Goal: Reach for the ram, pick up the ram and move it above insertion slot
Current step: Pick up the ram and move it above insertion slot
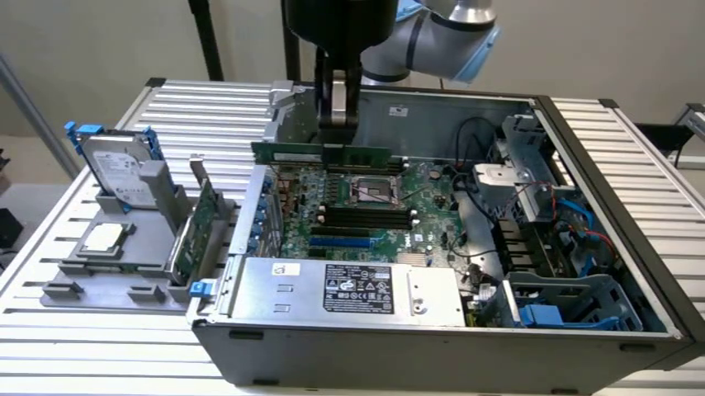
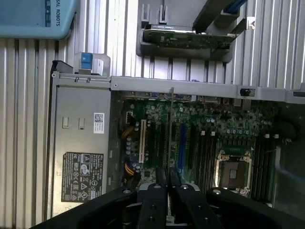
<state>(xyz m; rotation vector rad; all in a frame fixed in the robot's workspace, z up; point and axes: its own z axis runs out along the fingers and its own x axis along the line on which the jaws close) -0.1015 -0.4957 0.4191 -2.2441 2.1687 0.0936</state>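
One long thin green ram (image 1: pixel 320 154) hangs level, pinched in the claw (image 1: pixel 336 132).

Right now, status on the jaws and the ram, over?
Gripper shut on the ram. Ram lifted, held level above the motherboard inside the open case. Nothing in the way.

An open computer case (image 1: pixel 617 330) is set on a slatted table (image 1: pixel 44 363). The motherboard (image 1: pixel 364 210) lies flat inside it. The power box (image 1: pixel 342 289) is placed at the near side. The ram (image 1: pixel 319 154) is held above the board's far edge. A holder (image 1: pixel 115 276) with a drive (image 1: pixel 119 169) and a card (image 1: pixel 201 227) is set to the exterior view's left of the case.
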